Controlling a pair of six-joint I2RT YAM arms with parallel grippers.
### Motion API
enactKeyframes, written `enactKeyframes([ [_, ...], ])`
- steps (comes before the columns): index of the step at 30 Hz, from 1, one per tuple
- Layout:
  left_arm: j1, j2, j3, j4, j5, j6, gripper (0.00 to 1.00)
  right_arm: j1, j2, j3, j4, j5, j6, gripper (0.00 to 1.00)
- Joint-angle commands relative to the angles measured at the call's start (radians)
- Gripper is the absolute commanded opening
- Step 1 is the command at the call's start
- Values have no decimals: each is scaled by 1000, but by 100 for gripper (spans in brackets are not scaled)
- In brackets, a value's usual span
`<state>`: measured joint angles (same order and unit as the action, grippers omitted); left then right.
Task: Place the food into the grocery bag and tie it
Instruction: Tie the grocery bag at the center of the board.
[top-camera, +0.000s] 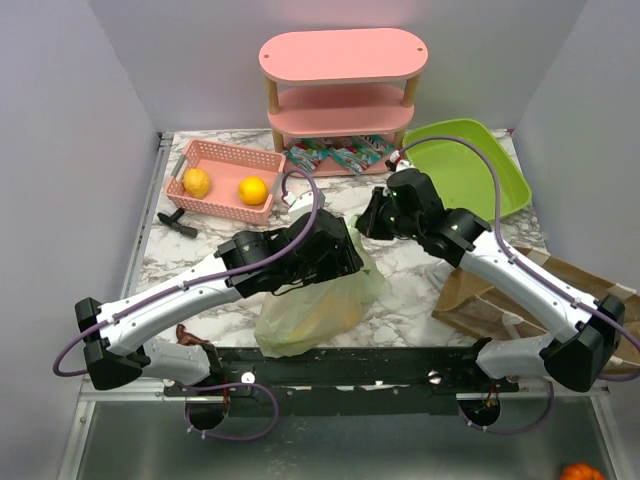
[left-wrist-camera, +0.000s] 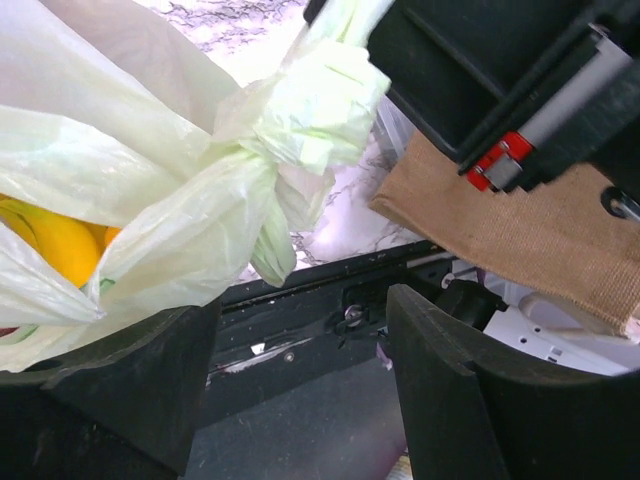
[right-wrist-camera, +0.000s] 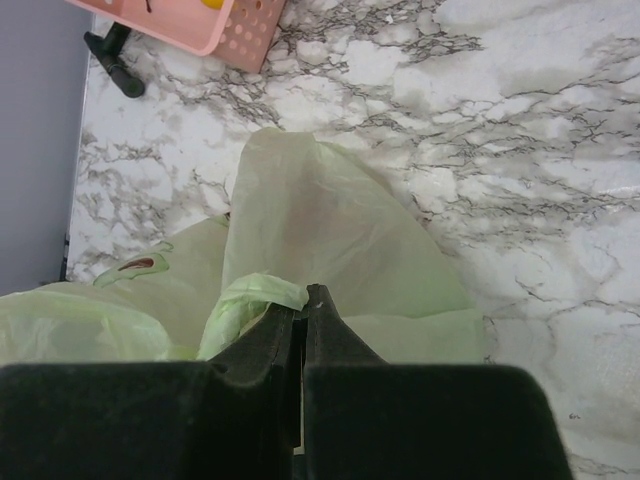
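Observation:
The pale-green grocery bag (top-camera: 312, 305) with avocado prints lies near the front middle of the table, its handles twisted into a knot (left-wrist-camera: 290, 130). Yellow bananas (left-wrist-camera: 55, 245) show through its wall. My right gripper (right-wrist-camera: 303, 300) is shut on a bunched bag handle (right-wrist-camera: 250, 300) above the bag; in the top view it is at the bag's upper right (top-camera: 368, 222). My left gripper (left-wrist-camera: 300, 310) is open with nothing between the fingers; the bag rests against its left finger (left-wrist-camera: 110, 390). Teal-and-red snack packets (top-camera: 340, 155) lie under the pink shelf.
A pink shelf (top-camera: 343, 85) stands at the back, a pink basket (top-camera: 222, 180) with two yellow fruits at back left, a green tray (top-camera: 470, 165) at back right. A brown paper bag (top-camera: 520, 290) lies on the right. A black tool (top-camera: 178, 222) lies by the left edge.

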<state>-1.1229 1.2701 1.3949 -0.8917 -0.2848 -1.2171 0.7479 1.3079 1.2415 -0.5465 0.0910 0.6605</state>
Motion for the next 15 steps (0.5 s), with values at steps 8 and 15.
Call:
enactKeyframes([
  [8,18,33,-25,51,-13,-5,66,5,-71,-29,28,-114,-20,1],
  [15,23,47,-29,53,-20,-2,61,5,-98,-72,84,-218,-37,1],
])
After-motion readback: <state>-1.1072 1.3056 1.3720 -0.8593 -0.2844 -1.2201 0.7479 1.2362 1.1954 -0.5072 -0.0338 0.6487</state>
